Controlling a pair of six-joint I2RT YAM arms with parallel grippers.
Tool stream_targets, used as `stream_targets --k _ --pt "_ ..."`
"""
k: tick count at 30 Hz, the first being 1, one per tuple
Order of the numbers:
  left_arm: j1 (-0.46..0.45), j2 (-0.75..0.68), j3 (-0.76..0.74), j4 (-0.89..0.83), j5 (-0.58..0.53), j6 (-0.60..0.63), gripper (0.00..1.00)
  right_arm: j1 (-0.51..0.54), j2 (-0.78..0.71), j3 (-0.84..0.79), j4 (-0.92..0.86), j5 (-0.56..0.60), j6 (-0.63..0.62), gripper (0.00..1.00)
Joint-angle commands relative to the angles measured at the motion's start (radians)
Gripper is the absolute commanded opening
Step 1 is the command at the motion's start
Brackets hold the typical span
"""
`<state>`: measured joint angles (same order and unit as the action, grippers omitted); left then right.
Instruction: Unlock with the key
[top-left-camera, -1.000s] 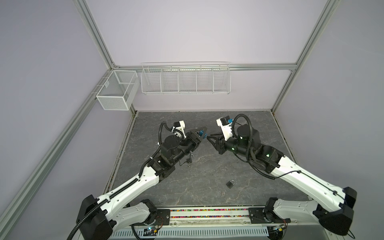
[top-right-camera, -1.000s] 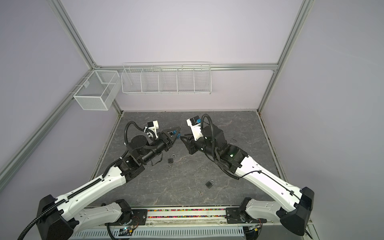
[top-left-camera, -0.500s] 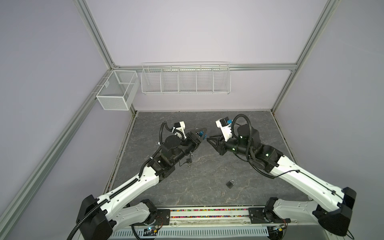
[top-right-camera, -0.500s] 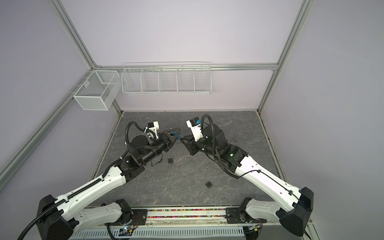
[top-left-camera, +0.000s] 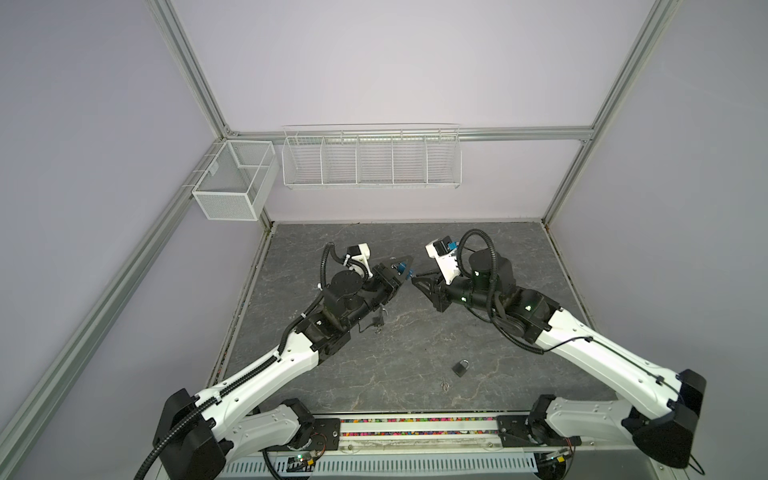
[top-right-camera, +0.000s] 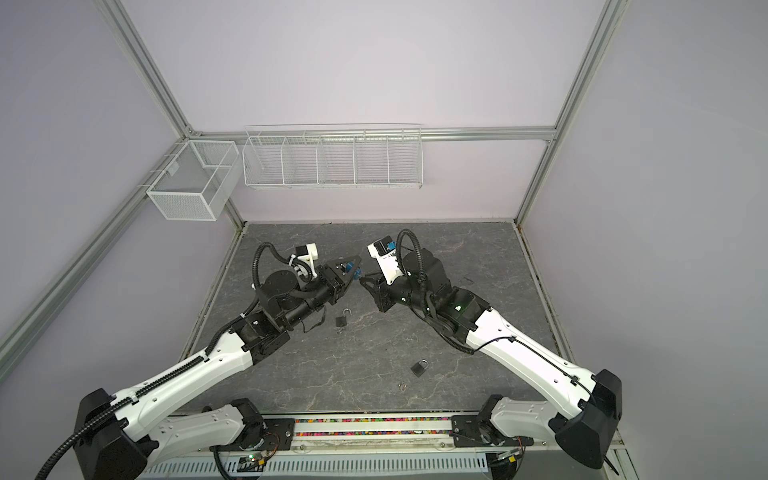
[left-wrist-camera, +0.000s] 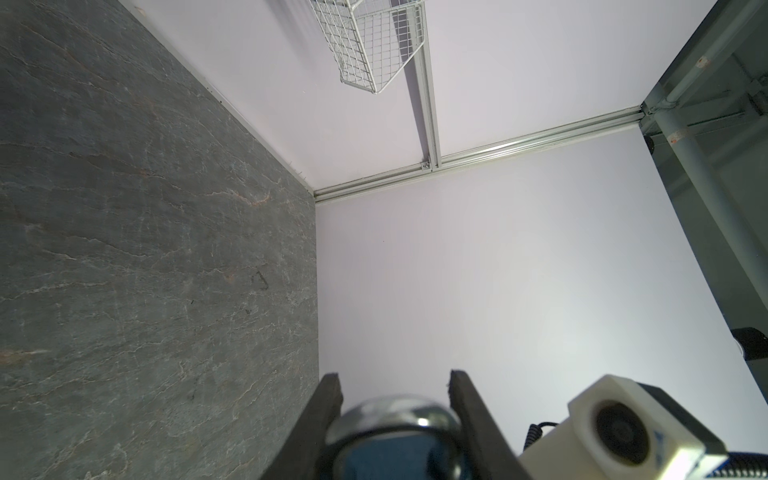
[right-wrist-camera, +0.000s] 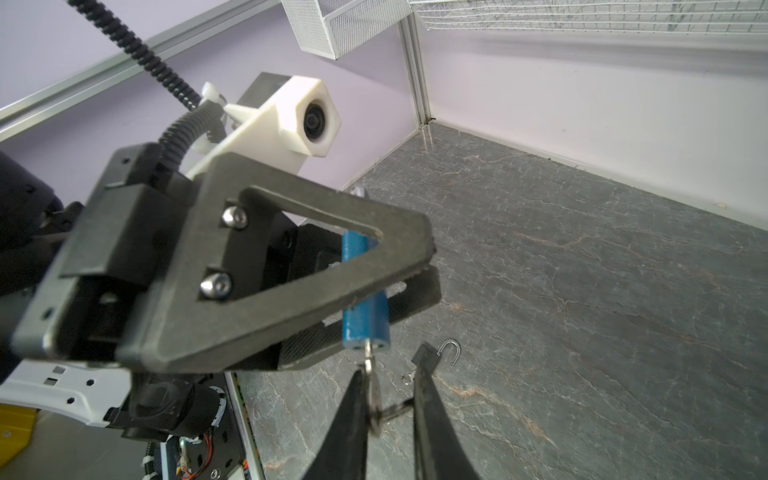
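Left end effector (top-left-camera: 406, 271) pinches blue padlock (right-wrist-camera: 365, 307), right end effector (top-left-camera: 414, 279) at its 3 o'clock in a top view is barely spread round the key (right-wrist-camera: 371, 376); off-center squeeze cld bend/jam it imo.

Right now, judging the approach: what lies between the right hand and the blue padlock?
The key: tip in the blue padlock's base, bow between the right hand's fingers, seen in the right wrist view.

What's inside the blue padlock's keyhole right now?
A silver key sits in the blue padlock, gripped by the left tool; its bow hangs inside the open right tool. The blade inside is hidden.
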<state>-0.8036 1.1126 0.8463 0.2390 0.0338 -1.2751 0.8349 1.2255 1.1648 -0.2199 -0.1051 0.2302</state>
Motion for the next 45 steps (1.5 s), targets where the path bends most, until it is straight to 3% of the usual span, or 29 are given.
stream_targets --k 1,5,14,20,25,29,31,33,37,45 --pt "-0.005 -0.005 0.049 0.015 -0.015 -0.015 0.0 0.01 0.014 -0.013 0.002 0.023 -0.058 0.14" --pt "-0.011 0.002 0.059 -0.006 -0.016 -0.02 0.0 0.038 0.017 -0.007 -0.006 0.081 -0.115 0.07" --pt "-0.07 0.012 0.081 -0.09 -0.059 -0.046 0.0 0.135 0.052 0.007 0.035 0.331 -0.259 0.07" --pt "-0.082 0.013 0.063 -0.077 -0.08 -0.064 0.0 0.135 0.023 -0.002 0.073 0.267 -0.259 0.07" --pt "-0.083 0.016 0.088 -0.113 -0.071 -0.073 0.0 0.155 0.022 -0.01 0.053 0.348 -0.354 0.07" --pt "-0.082 0.016 0.061 -0.071 -0.08 -0.094 0.0 0.153 0.021 0.007 0.041 0.315 -0.319 0.07" --pt "-0.083 0.001 0.062 -0.1 -0.117 -0.075 0.0 0.152 -0.006 0.005 0.028 0.281 -0.27 0.15" --pt "-0.082 -0.013 0.05 -0.089 -0.156 -0.066 0.0 0.141 -0.037 -0.006 0.011 0.247 -0.23 0.34" --pt "-0.078 -0.039 0.062 -0.121 -0.19 -0.039 0.0 0.12 -0.106 -0.042 -0.062 0.189 -0.174 0.45" --pt "-0.078 -0.082 0.046 -0.12 -0.169 0.009 0.0 0.021 -0.269 -0.149 -0.038 -0.078 0.059 0.56"
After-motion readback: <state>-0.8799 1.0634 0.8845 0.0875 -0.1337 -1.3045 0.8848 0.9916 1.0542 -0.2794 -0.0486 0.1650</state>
